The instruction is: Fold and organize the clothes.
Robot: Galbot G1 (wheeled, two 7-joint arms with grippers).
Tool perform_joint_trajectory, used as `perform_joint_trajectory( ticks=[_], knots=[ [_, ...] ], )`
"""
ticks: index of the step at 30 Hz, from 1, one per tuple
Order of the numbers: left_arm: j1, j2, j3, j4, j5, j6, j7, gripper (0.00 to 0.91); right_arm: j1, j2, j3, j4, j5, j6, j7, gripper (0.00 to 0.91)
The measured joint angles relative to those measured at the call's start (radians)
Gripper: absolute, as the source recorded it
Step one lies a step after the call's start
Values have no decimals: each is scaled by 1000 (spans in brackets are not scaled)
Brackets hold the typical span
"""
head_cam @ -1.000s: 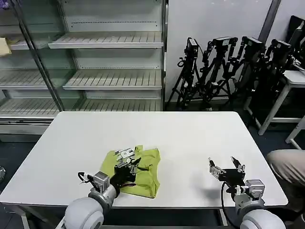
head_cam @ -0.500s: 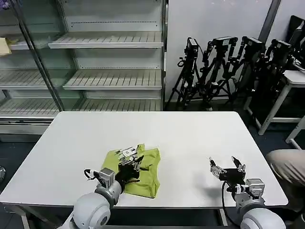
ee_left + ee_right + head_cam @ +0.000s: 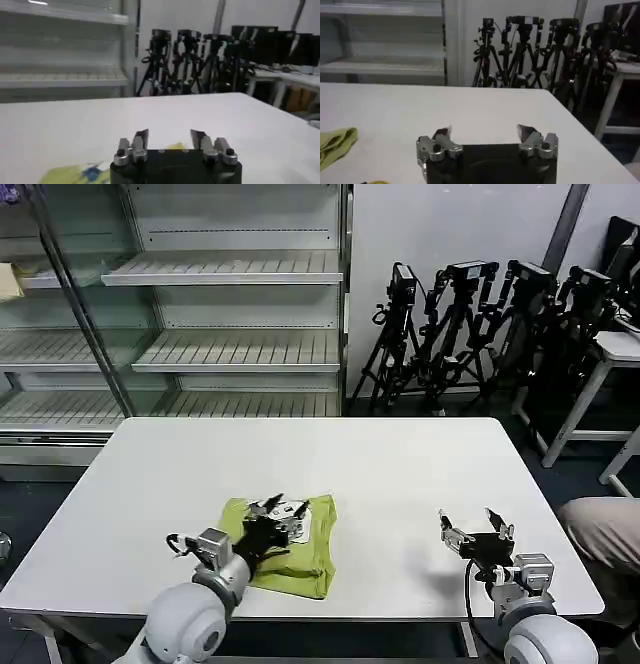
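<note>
The clothes (image 3: pixel 300 549) are one lime yellow-green T-shirt folded into a compact bundle on the white table (image 3: pixel 400 474), near its front edge and left of centre. My left gripper (image 3: pixel 278 507) hovers over the bundle's far part, open, with nothing between its fingers. In the left wrist view that gripper (image 3: pixel 169 136) stands open with a sliver of the clothes (image 3: pixel 75 174) below it. My right gripper (image 3: pixel 476 528) waits open over bare table at the front right. The right wrist view shows this gripper (image 3: pixel 485 131) open, with a corner of the clothes (image 3: pixel 335 142) far off.
Empty shelving (image 3: pixel 200 314) stands behind the table's far left. Black tripods (image 3: pixel 480 324) cluster behind its far right. A small white table (image 3: pixel 610 364) and a person's knee (image 3: pixel 605 529) are at the right edge.
My left gripper has moved slightly forward and up above the folded shirt. The raised flap of fabric has dropped flat. The right gripper has stayed put.
</note>
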Motion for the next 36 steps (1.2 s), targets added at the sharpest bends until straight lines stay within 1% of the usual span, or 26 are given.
perform_joint_trajectory(
  ticks=[5, 11, 20, 21, 22, 23, 36],
  knots=[
    [39, 6, -82, 13, 31, 1, 1, 907, 4, 0, -6, -2, 0, 4, -5, 907],
    [102, -8, -175, 52, 51, 3, 1, 907, 6, 2, -16, -5, -1, 7, -5, 907],
    [152, -41, -234, 103, 40, 5, 14, 907, -3, 14, -16, -2, -7, 12, -6, 907],
    [153, -44, -237, 107, 38, 5, 17, 584, -4, 15, -14, -2, -7, 12, -6, 907],
    [154, -47, -240, 112, 37, 5, 21, 91, -5, 15, -13, 0, -7, 12, -6, 907],
    [154, -50, -244, 117, 36, 5, 27, 20, -7, 15, -11, 2, -8, 12, -6, 907],
    [167, -79, -250, 130, 27, 4, 58, 20, -15, 12, 5, 19, -5, 12, -8, 907]
  ],
)
